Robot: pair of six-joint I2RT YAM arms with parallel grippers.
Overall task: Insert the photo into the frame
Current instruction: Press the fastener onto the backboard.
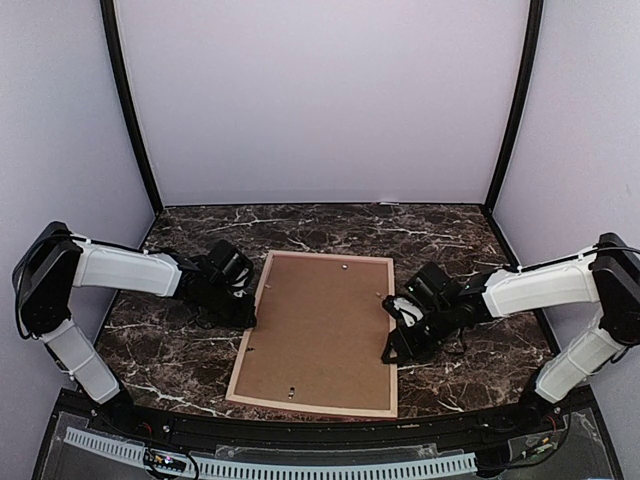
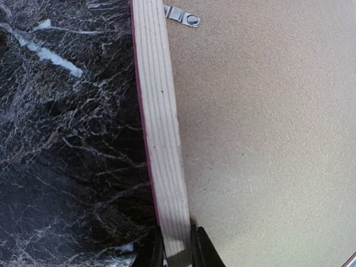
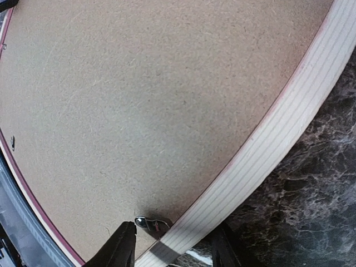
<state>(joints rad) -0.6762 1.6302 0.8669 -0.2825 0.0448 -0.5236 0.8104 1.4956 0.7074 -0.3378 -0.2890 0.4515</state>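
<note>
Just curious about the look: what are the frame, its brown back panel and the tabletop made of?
Frame: bare pale wood, straight grain visible. Back panel: likely hardboard, matte, speckled brown. Tabletop: dark, white-veined marble look, possibly only printed.

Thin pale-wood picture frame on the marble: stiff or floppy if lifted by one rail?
Probably stiff: the pale-wood picture frame has straight, solid rails. Likely light, being thin. It may slide on the dark marble table.

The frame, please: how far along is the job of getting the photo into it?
Looks done: the frame lies face down with the backing panel seated in it; the photo is out of sight. In hand: left hand grips one rail, right hand stands open astride the other. Left: probably checking the clips, letting go.
</note>
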